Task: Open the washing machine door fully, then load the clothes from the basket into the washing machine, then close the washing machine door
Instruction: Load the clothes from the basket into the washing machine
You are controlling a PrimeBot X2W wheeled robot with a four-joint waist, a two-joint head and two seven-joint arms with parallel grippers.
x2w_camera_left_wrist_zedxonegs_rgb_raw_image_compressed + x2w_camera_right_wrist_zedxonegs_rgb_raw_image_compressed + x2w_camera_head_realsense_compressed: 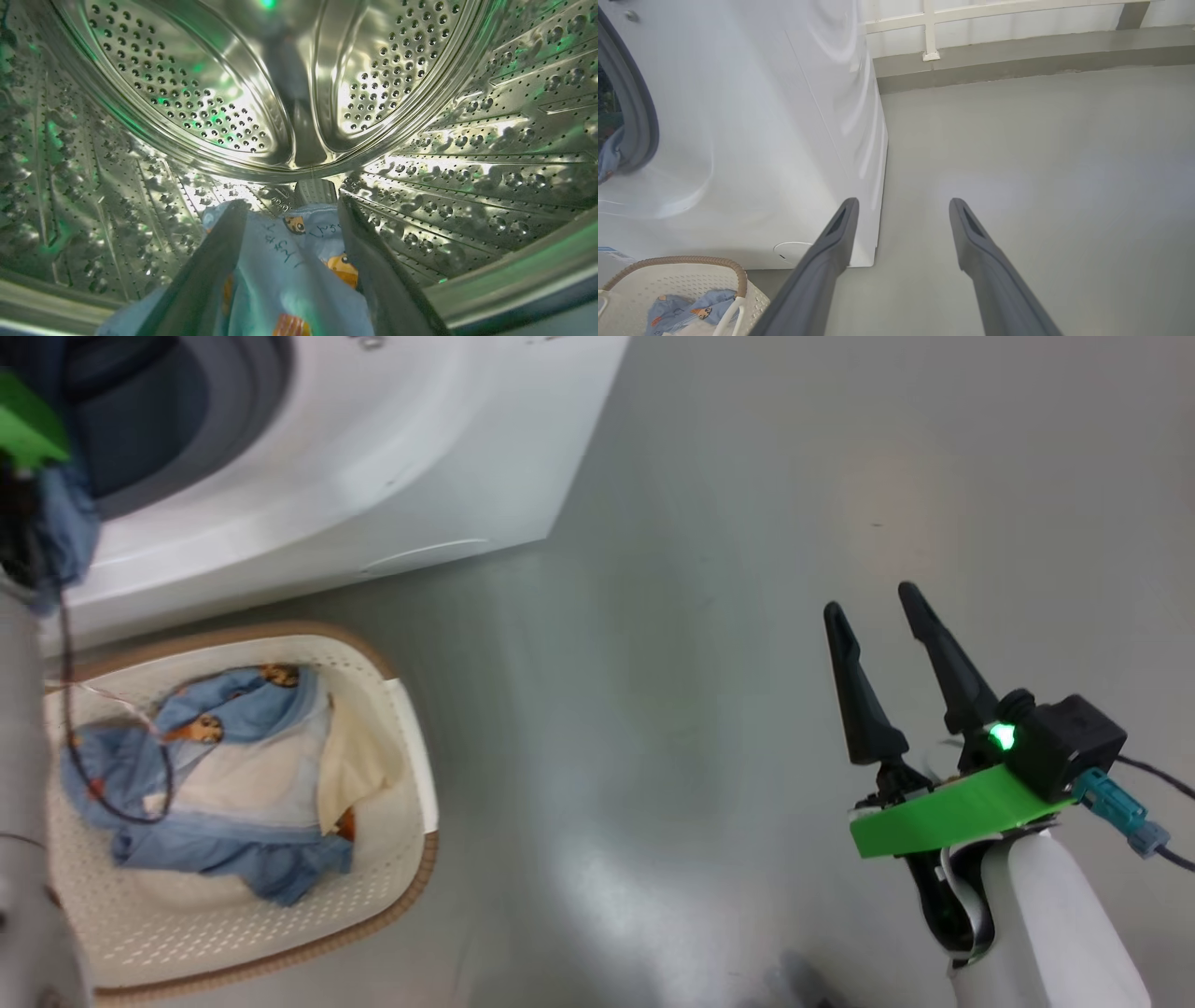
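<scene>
Left gripper (289,201) in the drum (187,93), jaws apart, garment (280,275) between its fingers.
Lower middle of my left wrist view: the bear-print cloth lies between the spread fingers, steel wall beyond. Head view: my right gripper (870,599) is open and empty, lower right over the floor (700,616). More clothes (215,775) fill the basket (415,859) lower left, well apart from it, below the washer (373,448).

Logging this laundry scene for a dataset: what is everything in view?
washing machine: one, white, upper left of the head view
drum: one, perforated steel, inside the machine
basket: one, cream with brown rim, in front of the machine
clothes: pile, blue bear-print plus cream, in basket
garment: one, blue bear-print, low in drum
floor: one, grey, around the machine
railing: one, white, beyond the machine
left gripper: one, dark, open astride garment
right gripper: one, dark, open over floor
</scene>
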